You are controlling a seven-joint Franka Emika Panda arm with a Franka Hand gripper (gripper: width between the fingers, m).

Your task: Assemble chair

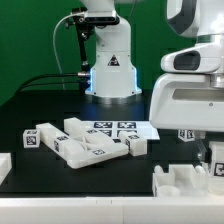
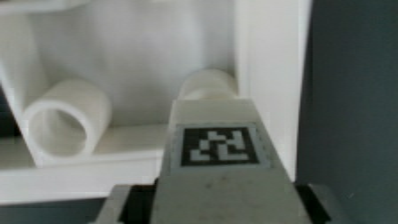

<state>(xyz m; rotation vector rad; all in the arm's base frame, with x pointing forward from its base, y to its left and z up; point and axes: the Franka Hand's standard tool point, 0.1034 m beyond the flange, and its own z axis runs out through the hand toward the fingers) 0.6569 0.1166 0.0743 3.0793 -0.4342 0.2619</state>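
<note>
- In the wrist view, the gripper (image 2: 214,208) sits nearest the camera. Its grey fingers (image 2: 128,206) stand narrow on either side of a white tagged bar (image 2: 217,110) and clamp it between them.
- The tagged bar runs straight away from the gripper. Its black-and-white tag faces the camera, and its rounded far end lies close against a white frame piece (image 2: 267,45). Whether the two touch cannot be told.
- Just beside the bar, a short round peg (image 2: 63,120) lies inside the recess of that frame piece, apart from the bar.
- In the exterior view, a blocky walled part (image 1: 180,182) of the chair lies nearest, at the front edge on the exterior view's right. The gripper's end is just to the right of it, and much of it is cut off by the picture's edge.
- The arm (image 1: 190,95) fills the exterior view's right. Its big white links are stacked and the wrist points downward beside the walled part.
- A strip of bare dark tabletop (image 1: 140,170) lies between the walled part and the other pieces, leaving open room toward the exterior view's left.
- Farther in, a cluster of flat parts (image 1: 85,148) lies together, overlapping the near edge of the marker board (image 1: 118,128).
- A small tagged block (image 1: 30,140) rests just beside the cluster on the exterior view's left. Another white piece (image 1: 3,167) is cut off by that edge.
- At the back stands the arm's base (image 1: 110,65) with dark cables (image 1: 40,80) trailing off, well apart from the parts.
</note>
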